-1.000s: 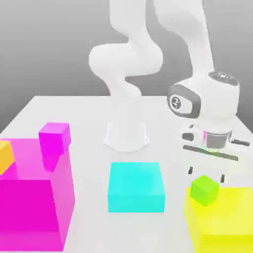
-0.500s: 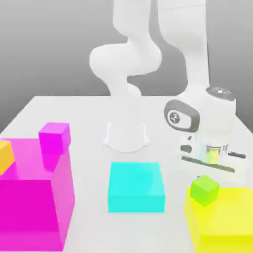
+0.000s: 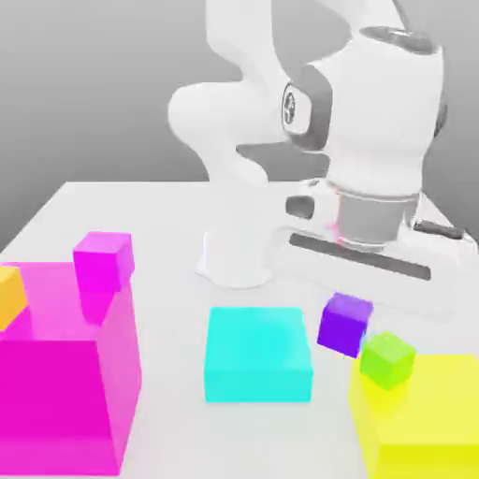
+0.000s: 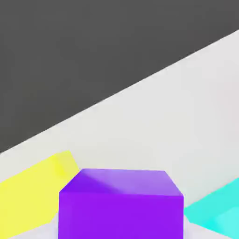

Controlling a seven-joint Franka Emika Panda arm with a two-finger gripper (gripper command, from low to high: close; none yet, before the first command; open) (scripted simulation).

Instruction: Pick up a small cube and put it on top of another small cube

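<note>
The small violet-purple cube [image 3: 345,324] hangs in the air just under my gripper [image 3: 349,301], clear of the table, between the cyan block and the yellow block. My gripper is shut on it. In the hand view the same cube [image 4: 120,203] sits close up with the table behind it. A small green cube [image 3: 387,359] rests on the far left corner of the big yellow block [image 3: 426,412], just beside and below the held cube. A small magenta-pink cube [image 3: 103,262] stands on the big magenta block [image 3: 61,374] at the exterior view's left.
A flat cyan block [image 3: 258,354] lies in the middle of the white table [image 3: 168,215]. A small orange cube [image 3: 9,295] sits at the magenta block's left edge. The arm's white base [image 3: 239,257] stands behind the cyan block. Yellow [image 4: 32,186] and cyan [image 4: 217,210] blocks flank the held cube.
My gripper shut low behind the green cube, then rose and shifted toward the exterior view's left. The violet-purple cube came up with it and now hangs above the table.
</note>
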